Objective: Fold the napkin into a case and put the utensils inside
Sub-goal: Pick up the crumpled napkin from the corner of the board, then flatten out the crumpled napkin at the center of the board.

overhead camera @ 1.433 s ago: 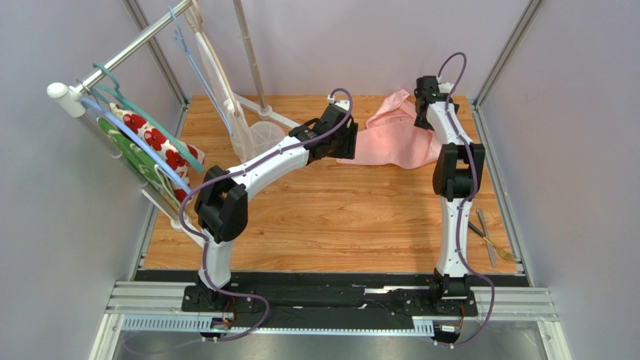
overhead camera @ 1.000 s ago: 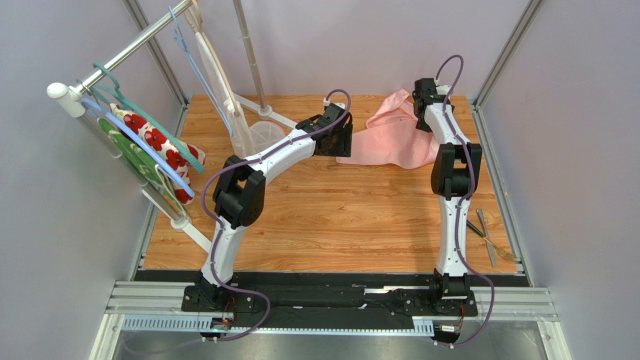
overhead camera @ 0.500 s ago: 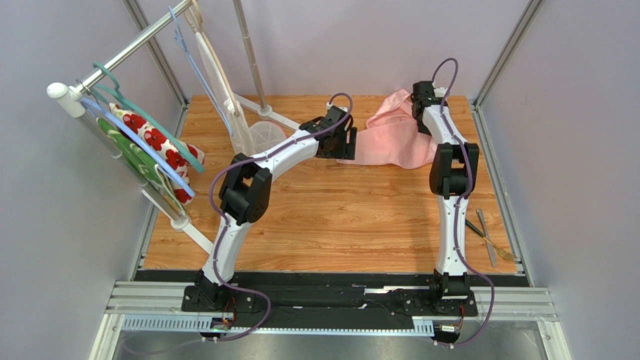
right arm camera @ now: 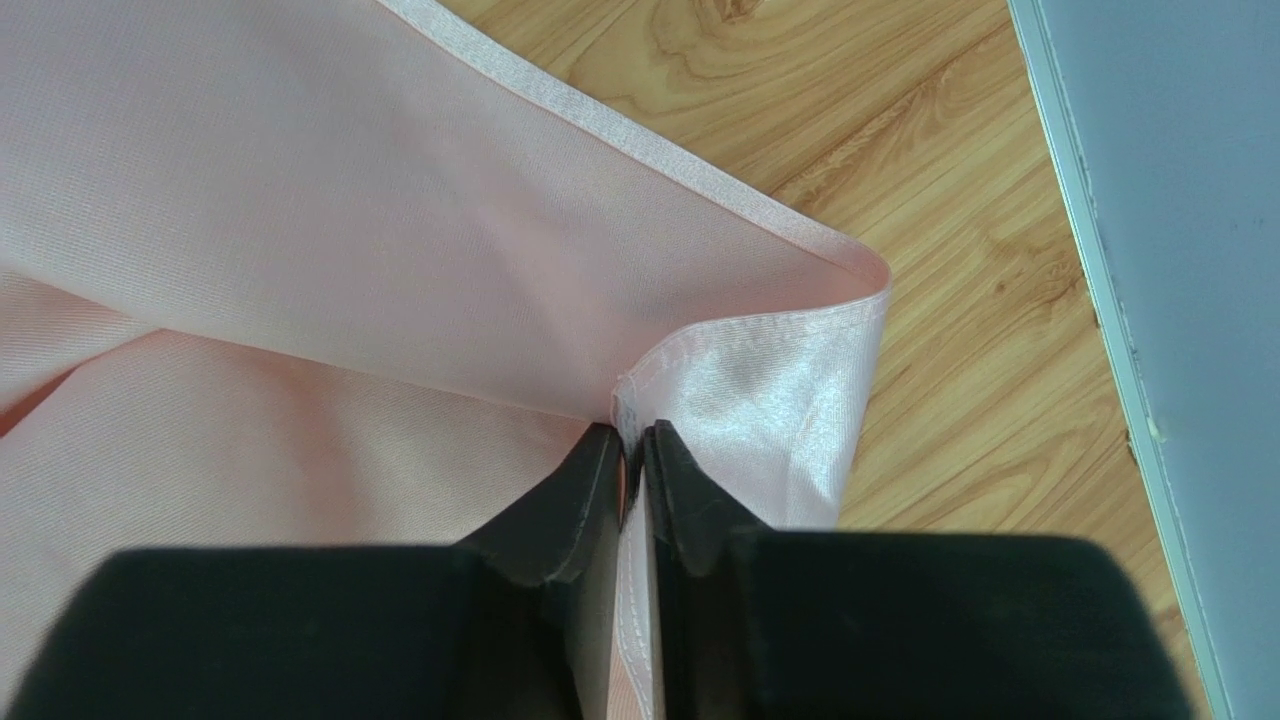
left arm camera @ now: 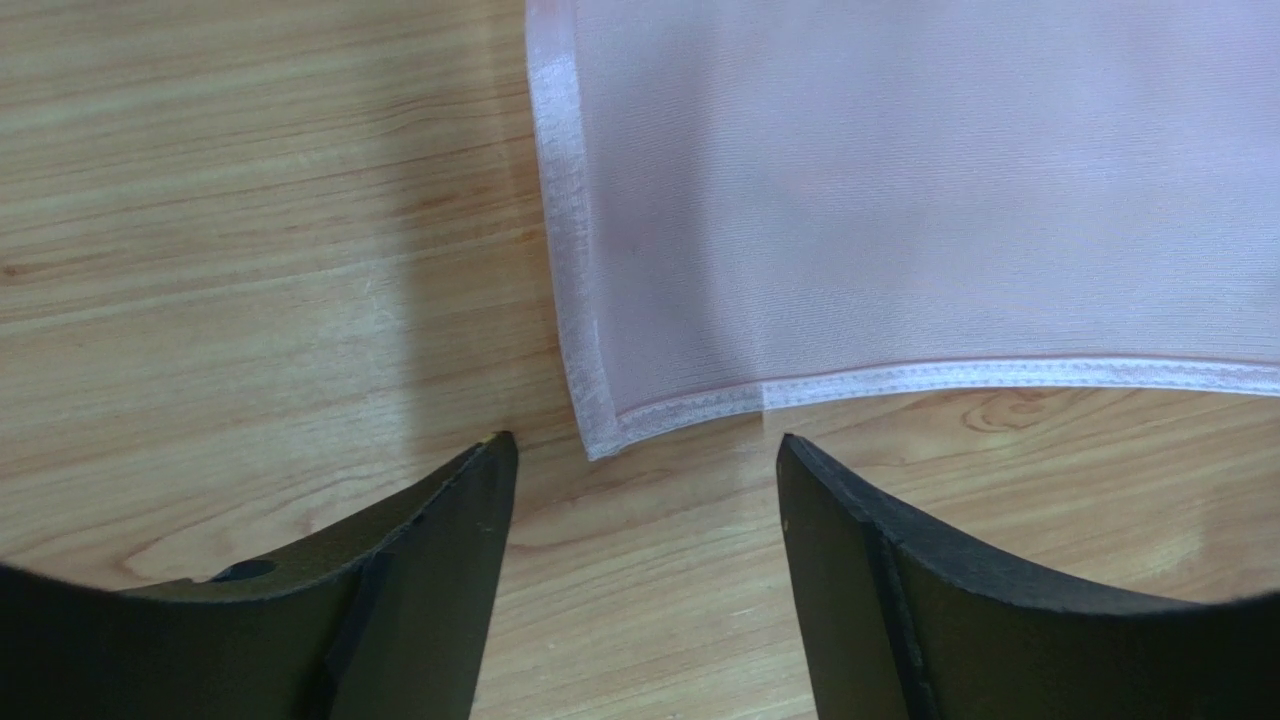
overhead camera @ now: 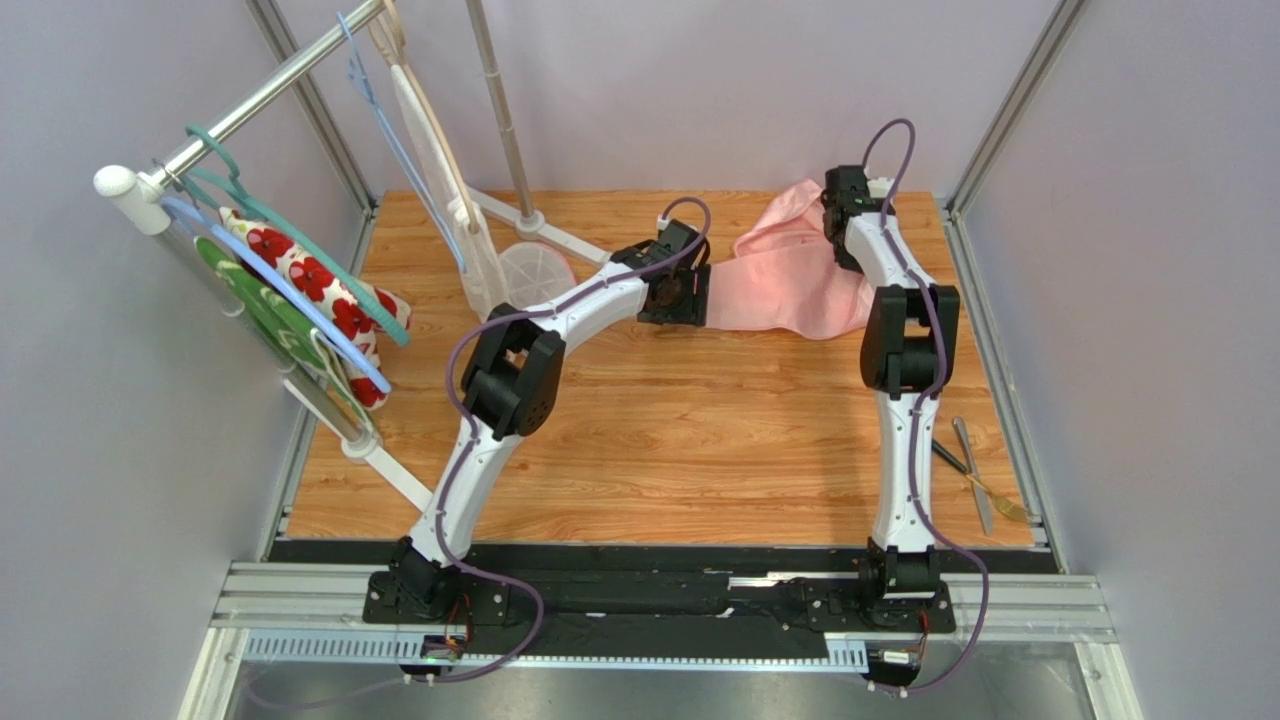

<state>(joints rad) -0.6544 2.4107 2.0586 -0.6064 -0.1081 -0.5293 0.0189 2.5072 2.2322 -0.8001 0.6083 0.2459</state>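
Wooden table (overhead camera: 676, 435) fills the cell; napkin (overhead camera: 781, 285) lies on its far-right part, rumpled, not yet a case, w/ its far corner lifted nr the back edge and its left corner flat on the wood; left fingers (left arm camera: 436, 555) stand wide apart, low over the table, that hemmed left corner just ahead of the gap btwn them, touching neither; right fingers (right arm camera: 564, 525) are pinched together on a folded hem at the napkin's far-right corner; utensils (overhead camera: 974, 477) lie by the table's right edge, well apart from the napkin.
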